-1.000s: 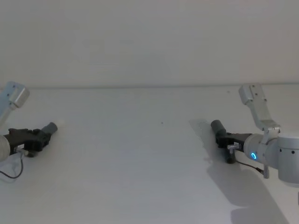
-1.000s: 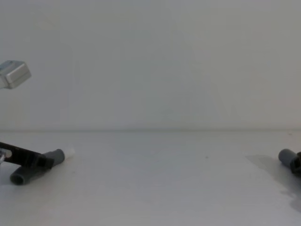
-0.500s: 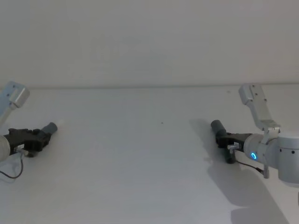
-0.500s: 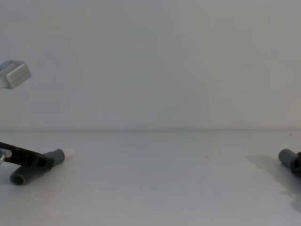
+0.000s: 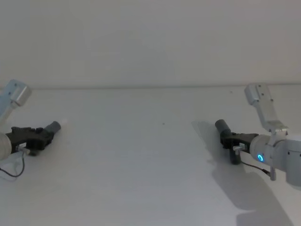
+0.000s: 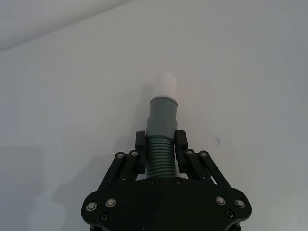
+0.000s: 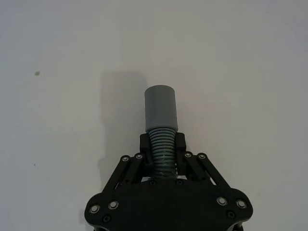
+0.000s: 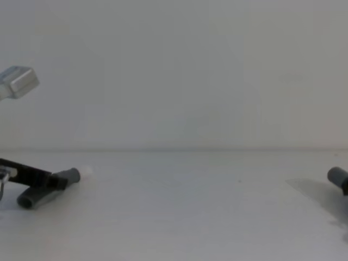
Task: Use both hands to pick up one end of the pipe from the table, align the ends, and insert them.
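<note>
Left gripper (image 6: 160, 153) pinches the white-tipped pipe (image 6: 162, 114), right gripper (image 7: 162, 147) pinches the socket pipe (image 7: 161, 109); next, lift and line up ends

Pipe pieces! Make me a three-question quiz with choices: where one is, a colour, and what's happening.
1. Where is the white-tipped piece?
A. In the left gripper, at the table's left side.
B. Loose mid-table.
C. At the far edge.

2. What colour is the cuff of the plain piece in the right gripper?
A. Red.
B. Grey.
C. Yellow.

3. How are the two pieces?
A. Plugged together.
B. Touching.
C. Far apart, each gripped.

Answers: A, the left wrist view shows it clamped there; B, the right wrist view shows grey; C, the head view shows one at each side.
</note>
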Tool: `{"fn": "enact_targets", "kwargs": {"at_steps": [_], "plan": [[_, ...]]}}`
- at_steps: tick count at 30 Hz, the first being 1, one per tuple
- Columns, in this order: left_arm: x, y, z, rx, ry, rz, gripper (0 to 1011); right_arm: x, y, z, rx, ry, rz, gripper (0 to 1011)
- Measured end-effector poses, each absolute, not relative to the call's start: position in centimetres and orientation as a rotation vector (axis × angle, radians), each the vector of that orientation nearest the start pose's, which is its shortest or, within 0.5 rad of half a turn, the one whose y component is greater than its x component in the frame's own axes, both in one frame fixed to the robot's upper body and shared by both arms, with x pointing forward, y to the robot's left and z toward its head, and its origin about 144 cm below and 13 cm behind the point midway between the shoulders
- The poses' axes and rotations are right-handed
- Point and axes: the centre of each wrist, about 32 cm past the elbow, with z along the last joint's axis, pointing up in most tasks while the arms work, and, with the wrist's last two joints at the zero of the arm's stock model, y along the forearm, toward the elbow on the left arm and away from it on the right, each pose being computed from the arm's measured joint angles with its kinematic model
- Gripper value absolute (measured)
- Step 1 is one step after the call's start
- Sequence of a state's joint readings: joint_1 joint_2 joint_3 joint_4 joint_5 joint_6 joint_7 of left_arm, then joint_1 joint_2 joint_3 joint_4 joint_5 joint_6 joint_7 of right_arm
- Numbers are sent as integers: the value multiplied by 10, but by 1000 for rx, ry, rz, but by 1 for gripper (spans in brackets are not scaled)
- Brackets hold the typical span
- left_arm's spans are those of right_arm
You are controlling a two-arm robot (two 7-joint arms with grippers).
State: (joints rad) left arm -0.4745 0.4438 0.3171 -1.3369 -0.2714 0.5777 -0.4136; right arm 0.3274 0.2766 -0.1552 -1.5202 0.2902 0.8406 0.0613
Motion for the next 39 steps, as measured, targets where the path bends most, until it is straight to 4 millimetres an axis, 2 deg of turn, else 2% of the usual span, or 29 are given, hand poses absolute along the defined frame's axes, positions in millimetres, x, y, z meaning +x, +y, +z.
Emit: {"fn": "enact_targets", "kwargs": {"at_steps": [15,26,39], "plan": [[584,314,1258,376,144,930,323,520,-288,1266,-441,326,-1266,258],[586,331,1274,300,50,803,323,523,-297,1294,-457,230,-1147,258],[585,335,1295,333,-82,635,323,527,-300,1310,-527,160,-1049,258]]}}
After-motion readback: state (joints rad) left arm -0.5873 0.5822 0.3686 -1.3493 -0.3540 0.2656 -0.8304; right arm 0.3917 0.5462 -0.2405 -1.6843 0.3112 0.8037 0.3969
